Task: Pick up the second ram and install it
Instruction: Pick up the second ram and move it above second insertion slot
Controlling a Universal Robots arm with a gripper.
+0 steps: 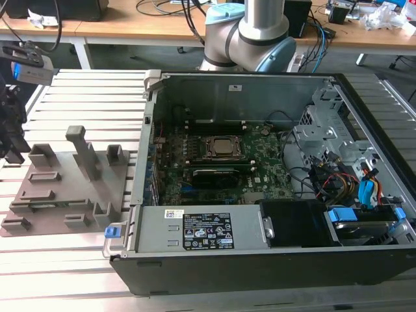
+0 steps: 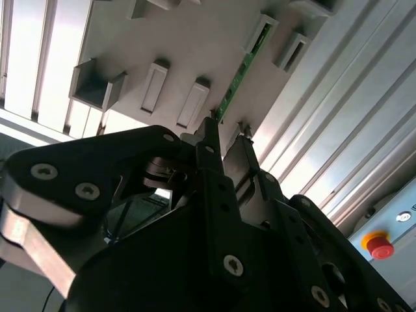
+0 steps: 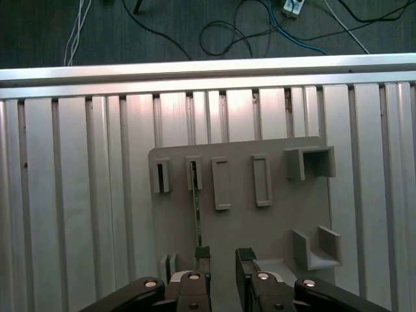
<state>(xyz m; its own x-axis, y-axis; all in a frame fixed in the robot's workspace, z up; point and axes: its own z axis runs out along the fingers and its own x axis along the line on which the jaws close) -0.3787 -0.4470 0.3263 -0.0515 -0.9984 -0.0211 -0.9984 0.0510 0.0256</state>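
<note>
The second ram [image 3: 196, 208] is a slim green strip standing on edge in a slot of the grey holder tray [image 3: 273, 227]. It also shows in the second wrist view as the green strip [image 2: 242, 71] in the tray [image 2: 195, 45]. My gripper [image 3: 224, 257] hangs open over the tray's near part, holding nothing. One of its black fingers [image 3: 203, 255] lines up almost with the strip's end, so the strip lies just outside the gap rather than in it. In the exterior view the gripper [image 1: 12, 130] is at the far left, above the tray [image 1: 65, 188].
An open computer case [image 1: 260, 175] lies at the exterior view's right of the tray, with the motherboard [image 1: 195, 188] and its CPU socket [image 1: 220, 147] exposed. The tray carries several upright posts [image 1: 83, 153] and empty slots. Both rest on a ribbed aluminium table [image 3: 78, 195]. A red stop button [image 2: 378, 246] sits nearby.
</note>
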